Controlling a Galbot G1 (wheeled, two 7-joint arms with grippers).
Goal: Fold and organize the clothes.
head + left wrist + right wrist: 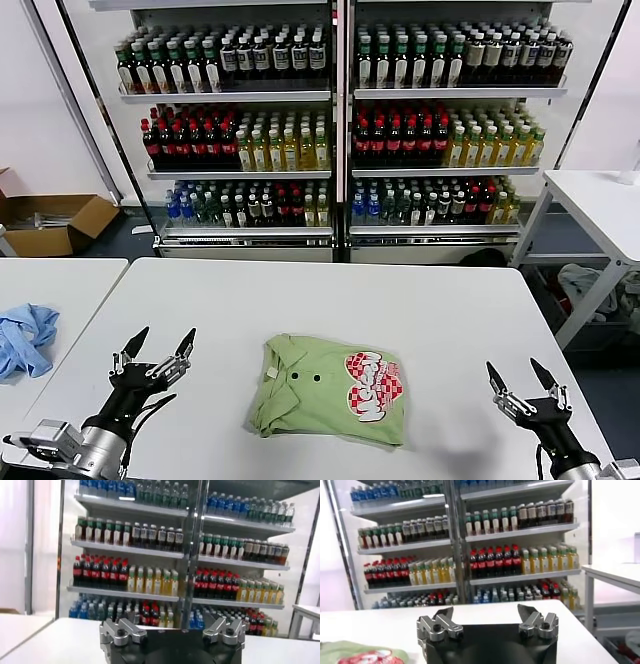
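The clothes, a light green polo shirt (325, 390), lie folded into a compact rectangle on the white table (330, 300), near its front middle. Small dark buttons and a red-and-white checkered print face up. My left gripper (160, 345) hovers open to the shirt's left, over the table's front left corner, holding nothing. My right gripper (517, 376) hovers open to the shirt's right, near the front right edge, also empty. In the right wrist view a corner of the shirt (350, 654) shows beside the open right gripper (485, 612). The left wrist view shows the open left gripper (172, 625) and shelves.
A light blue cloth (25, 338) lies on a second table at the far left. Glass-door coolers full of bottles (340, 120) stand behind the table. Another white table (600, 205) is at the right, a cardboard box (50, 222) on the floor at the left.
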